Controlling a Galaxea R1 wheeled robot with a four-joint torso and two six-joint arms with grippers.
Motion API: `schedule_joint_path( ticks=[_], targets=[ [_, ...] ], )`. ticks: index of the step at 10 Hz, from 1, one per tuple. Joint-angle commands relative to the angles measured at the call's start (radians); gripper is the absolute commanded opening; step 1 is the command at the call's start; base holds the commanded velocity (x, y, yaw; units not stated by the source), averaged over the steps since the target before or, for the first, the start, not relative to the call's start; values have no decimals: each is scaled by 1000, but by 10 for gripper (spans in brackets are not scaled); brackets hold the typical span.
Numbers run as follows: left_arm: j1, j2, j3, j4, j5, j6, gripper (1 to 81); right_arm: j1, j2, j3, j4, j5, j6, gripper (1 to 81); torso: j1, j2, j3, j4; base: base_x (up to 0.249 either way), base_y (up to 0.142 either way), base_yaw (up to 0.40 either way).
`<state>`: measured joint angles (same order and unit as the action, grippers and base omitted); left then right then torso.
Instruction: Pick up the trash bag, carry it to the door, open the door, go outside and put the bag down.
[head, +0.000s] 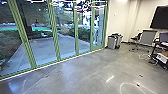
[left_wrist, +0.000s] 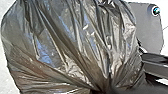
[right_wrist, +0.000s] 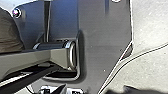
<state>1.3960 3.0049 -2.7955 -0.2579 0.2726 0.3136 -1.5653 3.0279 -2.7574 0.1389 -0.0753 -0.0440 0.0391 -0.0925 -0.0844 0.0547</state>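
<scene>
- Trash bag (left_wrist: 62, 45), one: dark, thin, glossy plastic, full and rounded, creased all over; located at the robot's left gripper (left_wrist: 107, 88), its folds drawn together into a tight gather there.
- Left gripper: jaws closed on the gathered plastic.
- Right gripper: cannot tell whether its jaws are apart or together.
- Bag's position relative to the robot: in front of part of the robot's own dark plate in the left wrist view; a brownish, rounded part of it also appears in the right wrist view.
- Glass wall (head: 56, 35): tall panes in green frames, running along the left of the room as the head view shows it, trees reflected or standing beyond.
- Paving (head: 47, 50): pale grey, outside the glass, bordered by low planting (head: 83, 33).
- Floor (head: 82, 72): smooth, grey, polished, with bright reflections.
- Bins (head: 112, 42): grey, upright, close together near the far end of the glass wall.
- Chair (head: 135, 39): dark, near a grey upright panel (head: 148, 37).
- Screen (head: 160, 17): black, on the pale wall (head: 122, 15).
- Desk (head: 162, 44): at the room's right side, cables (head: 144, 57) on the floor near it.
</scene>
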Motion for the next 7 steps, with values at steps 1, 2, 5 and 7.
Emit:
schedule_joint_path(
  ticks=[1, 2, 5, 7],
  targets=[
    [-56, -9, -2, -6, 79, 5, 10, 43, 4, -2, -4, -64, -4, 811, 0, 0, 0, 0, 0, 0, -288],
    [-56, -9, -2, -6, 79, 5, 10, 43, 4, -2, -4, -64, -4, 811, 0, 0, 0, 0, 0, 0, -271],
    [-56, -9, -2, -4, 79, 5, 10, 40, 4, -2, -4, -64, -4, 811, 0, 0, 0, 0, 0, 0, -194],
    [-54, -10, -2, -4, 79, 5, 10, 40, 4, -2, -4, -64, -4, 811, 0, 0, 0, 0, 0, 0, -106]
  ],
)
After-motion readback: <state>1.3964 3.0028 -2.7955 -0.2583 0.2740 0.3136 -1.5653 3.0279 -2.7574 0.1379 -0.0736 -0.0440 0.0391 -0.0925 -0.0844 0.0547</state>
